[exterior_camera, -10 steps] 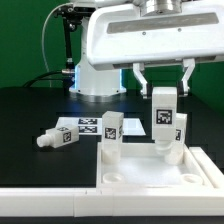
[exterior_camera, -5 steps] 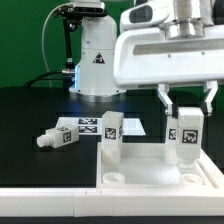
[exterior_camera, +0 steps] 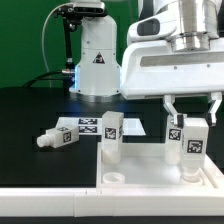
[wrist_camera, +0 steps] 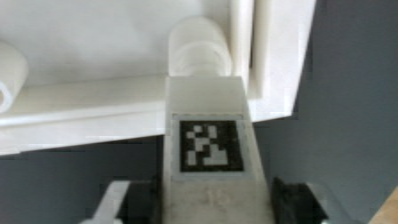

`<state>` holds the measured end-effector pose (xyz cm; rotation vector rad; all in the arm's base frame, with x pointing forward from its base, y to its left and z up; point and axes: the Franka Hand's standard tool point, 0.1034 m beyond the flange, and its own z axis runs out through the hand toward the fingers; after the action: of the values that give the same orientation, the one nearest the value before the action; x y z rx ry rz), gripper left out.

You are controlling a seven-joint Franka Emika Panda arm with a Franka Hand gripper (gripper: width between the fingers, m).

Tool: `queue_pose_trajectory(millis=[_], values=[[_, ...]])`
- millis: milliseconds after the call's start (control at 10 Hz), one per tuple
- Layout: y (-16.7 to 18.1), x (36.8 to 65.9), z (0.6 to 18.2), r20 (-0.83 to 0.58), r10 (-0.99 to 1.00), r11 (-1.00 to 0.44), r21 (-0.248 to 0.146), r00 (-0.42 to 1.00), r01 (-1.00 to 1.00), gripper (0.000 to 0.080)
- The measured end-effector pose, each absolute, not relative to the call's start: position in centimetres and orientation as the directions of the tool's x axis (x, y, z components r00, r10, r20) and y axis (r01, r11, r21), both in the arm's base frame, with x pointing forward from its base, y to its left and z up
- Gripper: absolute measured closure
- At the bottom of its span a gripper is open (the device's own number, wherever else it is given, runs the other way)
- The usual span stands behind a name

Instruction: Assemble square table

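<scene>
The white square top (exterior_camera: pixel 150 172), rimmed like a tray, lies near the front edge of the black tabletop (exterior_camera: pixel 30 110). A tagged first leg (exterior_camera: pixel 110 136) stands upright in one corner. The hand (exterior_camera: pixel 190 120) pinches a second leg (exterior_camera: pixel 187 148) upright at another corner, perhaps touching it. A third leg (exterior_camera: pixel 58 137) lies beside the top.

Robot lab: black table (exterior_camera: pixel 30 125), marker board (exterior_camera: pixel 90 124)

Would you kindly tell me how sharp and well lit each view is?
Exterior view: evenly lit and fairly sharp, though the white tabletop loses detail to brightness. Wrist view: soft throughout, the tag on the gripped leg still legible.
</scene>
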<state>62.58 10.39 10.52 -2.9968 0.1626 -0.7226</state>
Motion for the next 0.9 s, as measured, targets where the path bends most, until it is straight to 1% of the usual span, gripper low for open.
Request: queue_pose_trajectory(millis=[100,300,600,700,900], values=[[10.5,62.5,10.2,0.451,-0.113,-0.993,-0.076,0.885,-0.088,0.0514],[10.7,62.2,9.0,0.44,-0.106,-0.994,-0.069,0.892,-0.084,0.0514],[11.0,62.4,8.9,0.477,-0.102,-0.995,-0.067,0.873,-0.079,0.0514],[11.0,62.4,8.9,0.489,-0.113,-0.993,-0.072,0.865,-0.089,0.0514],[10.7,62.6,9.0,0.449,-0.112,-0.993,-0.07,0.886,-0.09,0.0512]])
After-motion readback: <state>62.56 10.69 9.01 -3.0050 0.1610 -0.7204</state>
